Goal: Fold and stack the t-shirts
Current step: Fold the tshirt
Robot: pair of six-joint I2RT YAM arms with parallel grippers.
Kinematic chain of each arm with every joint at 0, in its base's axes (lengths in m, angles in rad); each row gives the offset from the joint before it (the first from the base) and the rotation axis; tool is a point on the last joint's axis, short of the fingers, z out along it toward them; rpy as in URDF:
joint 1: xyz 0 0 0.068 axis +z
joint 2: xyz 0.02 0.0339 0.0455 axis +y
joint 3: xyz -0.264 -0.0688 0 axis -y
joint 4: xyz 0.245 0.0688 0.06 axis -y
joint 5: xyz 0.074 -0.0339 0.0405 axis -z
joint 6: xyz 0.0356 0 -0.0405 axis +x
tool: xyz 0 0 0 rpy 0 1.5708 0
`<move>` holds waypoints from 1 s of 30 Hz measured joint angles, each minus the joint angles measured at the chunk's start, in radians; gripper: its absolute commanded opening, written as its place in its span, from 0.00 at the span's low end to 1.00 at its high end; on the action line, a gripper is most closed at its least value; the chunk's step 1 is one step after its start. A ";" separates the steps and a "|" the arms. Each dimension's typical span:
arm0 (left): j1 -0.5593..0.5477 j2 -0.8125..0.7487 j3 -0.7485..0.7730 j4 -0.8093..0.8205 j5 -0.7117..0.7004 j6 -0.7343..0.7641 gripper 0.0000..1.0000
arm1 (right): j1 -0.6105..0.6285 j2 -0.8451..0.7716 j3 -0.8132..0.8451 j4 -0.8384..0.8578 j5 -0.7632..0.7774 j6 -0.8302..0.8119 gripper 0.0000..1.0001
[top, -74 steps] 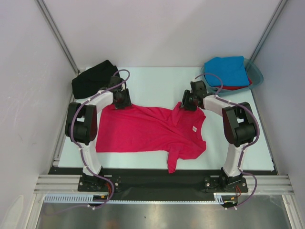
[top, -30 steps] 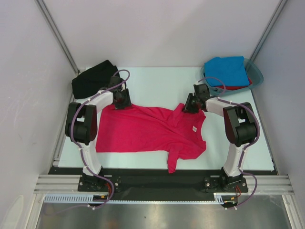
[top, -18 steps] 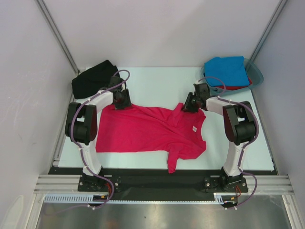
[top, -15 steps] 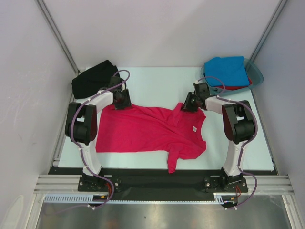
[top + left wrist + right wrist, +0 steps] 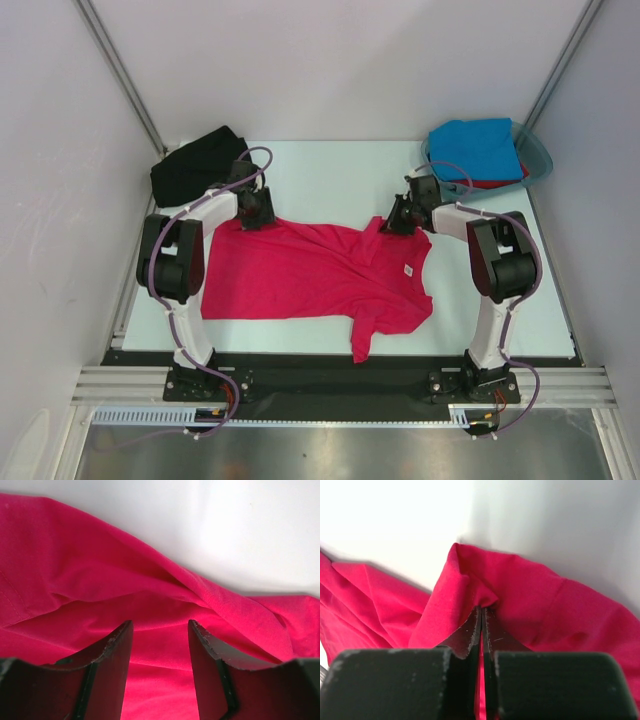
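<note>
Crimson-pink t-shirt (image 5: 310, 275) flat centre; black t-shirt (image 5: 190, 168) far-left; blue t-shirt (image 5: 480, 145) far-right

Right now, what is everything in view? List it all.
pink shirt: 1, crimson-pink, spread mid-table
black shirt: 1, black, far left corner
blue shirt: 1, blue, on top in tub
red shirt: 1, red, under blue shirt
tub: 1, teal, far right corner
table: 1, pale, under everything
left tool: 1, black, open over pink shirt's far left edge
right tool: 1, black, shut on pink shirt's far right edge
</note>
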 measured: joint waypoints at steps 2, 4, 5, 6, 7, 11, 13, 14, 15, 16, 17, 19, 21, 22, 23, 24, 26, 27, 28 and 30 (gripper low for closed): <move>0.000 0.000 0.000 0.000 0.000 0.000 0.54 | 0.000 -0.027 -0.023 -0.003 0.002 -0.004 0.00; 0.000 0.000 0.000 0.000 0.000 0.000 0.54 | 0.001 -0.067 -0.042 -0.011 0.006 -0.012 0.00; 0.000 0.000 0.000 0.001 0.000 0.000 0.54 | 0.002 -0.095 -0.050 -0.016 0.014 -0.019 0.00; 0.000 0.000 0.000 0.000 0.000 0.000 0.54 | 0.002 -0.119 -0.055 -0.019 0.020 -0.024 0.00; 0.000 0.000 0.000 0.001 0.001 0.000 0.54 | 0.004 -0.153 -0.061 -0.021 0.027 -0.029 0.00; 0.000 0.000 0.000 0.002 0.003 0.000 0.54 | 0.013 -0.272 -0.068 -0.046 0.055 -0.049 0.00; 0.000 0.000 0.000 0.002 0.005 0.000 0.54 | 0.023 -0.337 -0.077 -0.063 0.075 -0.058 0.00; 0.000 0.000 0.000 0.003 0.005 0.000 0.54 | 0.028 -0.362 -0.082 -0.071 0.083 -0.061 0.00; 0.000 0.000 0.000 0.005 0.007 0.000 0.54 | 0.036 -0.394 -0.091 -0.085 0.100 -0.063 0.00; 0.000 0.000 0.000 0.006 0.008 0.000 0.54 | 0.042 -0.416 -0.098 -0.095 0.107 -0.064 0.00; -0.001 0.000 0.000 0.008 0.009 0.000 0.54 | 0.051 -0.442 -0.107 -0.113 0.118 -0.064 0.00; -0.002 0.000 0.000 0.011 0.011 0.000 0.54 | 0.067 -0.482 -0.128 -0.138 0.133 -0.062 0.00; -0.003 0.000 0.000 0.014 0.012 0.000 0.54 | 0.093 -0.526 -0.162 -0.166 0.161 -0.053 0.00; -0.003 0.000 0.000 0.016 0.015 0.000 0.54 | 0.111 -0.544 -0.177 -0.187 0.180 -0.045 0.00; -0.003 0.000 0.000 0.016 0.019 0.000 0.54 | 0.132 -0.559 -0.189 -0.210 0.205 -0.039 0.00; -0.004 0.000 0.000 0.016 0.021 0.000 0.54 | 0.156 -0.571 -0.198 -0.237 0.232 -0.028 0.00; -0.006 0.000 0.000 0.017 0.026 0.000 0.54 | 0.196 -0.588 -0.212 -0.279 0.278 -0.007 0.00; -0.007 0.000 0.000 0.017 0.026 0.000 0.54 | 0.219 -0.597 -0.222 -0.298 0.299 0.006 0.00; -0.008 0.000 0.000 0.017 0.027 0.000 0.54 | 0.238 -0.607 -0.236 -0.316 0.323 0.020 0.00; -0.011 0.000 0.000 0.018 0.027 0.000 0.54 | 0.263 -0.636 -0.269 -0.346 0.361 0.053 0.12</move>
